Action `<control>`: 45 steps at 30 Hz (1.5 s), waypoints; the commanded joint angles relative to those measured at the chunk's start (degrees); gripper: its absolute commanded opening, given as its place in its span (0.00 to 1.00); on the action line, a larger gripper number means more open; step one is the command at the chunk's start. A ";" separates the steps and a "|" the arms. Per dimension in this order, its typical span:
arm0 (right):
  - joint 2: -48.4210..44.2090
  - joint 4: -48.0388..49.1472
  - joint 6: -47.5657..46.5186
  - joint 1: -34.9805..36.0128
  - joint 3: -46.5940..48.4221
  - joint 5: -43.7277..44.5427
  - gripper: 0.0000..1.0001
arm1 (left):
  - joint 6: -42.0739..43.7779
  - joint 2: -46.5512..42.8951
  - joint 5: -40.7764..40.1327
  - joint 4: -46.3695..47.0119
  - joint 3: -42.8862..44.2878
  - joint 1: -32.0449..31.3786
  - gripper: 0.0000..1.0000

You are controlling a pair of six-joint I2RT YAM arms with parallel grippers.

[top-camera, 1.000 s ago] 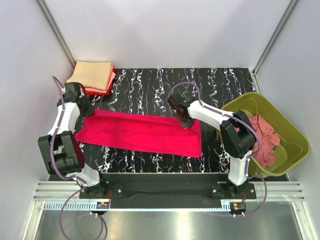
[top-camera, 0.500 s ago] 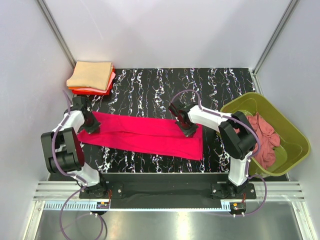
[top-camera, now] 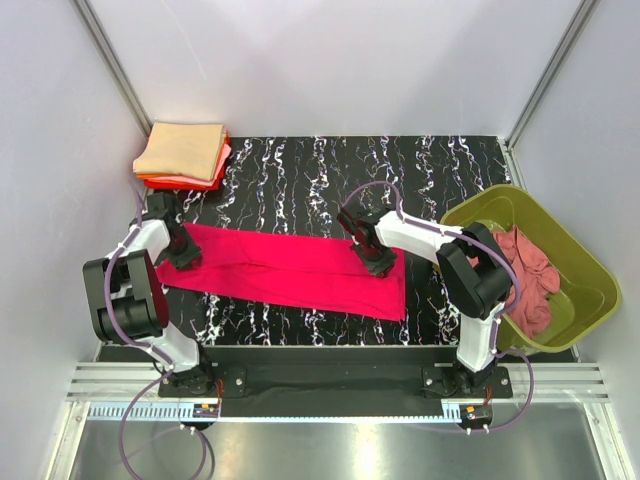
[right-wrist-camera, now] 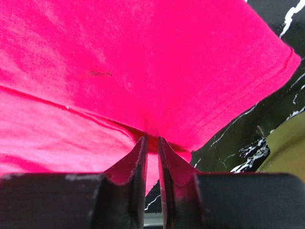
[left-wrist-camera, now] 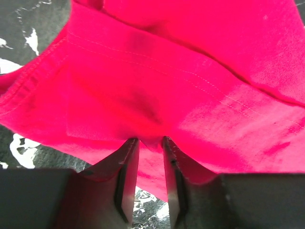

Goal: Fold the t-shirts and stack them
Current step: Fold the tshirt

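The crimson shirt [top-camera: 290,268] lies flat in a long band across the desk [top-camera: 420,165], stretched between my two grippers. My left gripper [left-wrist-camera: 147,141] sits at its left end, fingers a narrow gap apart with a pucker of cloth between their tips. My right gripper [right-wrist-camera: 151,138] sits near its right end, fingers almost together, the cloth bunched at their tips and its hemmed edge just to the right. Whether either gripper is clamping the cloth or only touching it, I cannot tell.

From the wrists I see little but pink cloth, so the shirt's full outline shows only from above, and both grippers hide the cloth under them there.

Just beyond my left gripper, in the desk's far corner, sits a stack of folded shirts [top-camera: 183,152], tan on top with pink and orange-red edges below. Well to the right of my right gripper stands an olive tub [top-camera: 585,290] holding a crumpled dusty rose shirt [top-camera: 528,272]. The desk is black with white veining, and plain pale walls [top-camera: 330,60] enclose it.
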 commanded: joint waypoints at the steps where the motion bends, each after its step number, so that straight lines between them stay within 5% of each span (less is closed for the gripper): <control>1: -3.29 -2.40 2.18 0.48 3.37 0.38 0.22 | 0.88 -2.94 -2.62 -0.01 3.72 0.09 0.33; 12: 4.42 -1.44 5.17 0.30 3.02 8.38 0.21 | 0.45 -9.81 -0.25 1.91 8.03 1.40 0.50; 22: 5.93 0.68 5.26 -0.40 2.75 11.37 0.21 | 1.93 0.45 11.60 4.55 14.00 4.13 0.51; 25: 4.17 -1.96 5.96 -0.40 5.03 11.55 0.22 | 3.08 3.54 16.70 3.33 17.35 3.95 0.49; 33: 0.65 -4.69 5.44 -0.40 11.98 9.63 0.22 | 2.99 9.78 15.39 4.02 21.83 4.04 0.45; 39: 1.36 3.91 7.02 -0.40 13.23 -1.88 0.19 | 1.76 13.47 13.20 5.69 22.10 3.87 0.34; 45: 6.52 9.46 8.34 -0.75 11.11 -4.01 0.18 | 2.46 14.79 7.67 7.45 22.19 3.87 0.28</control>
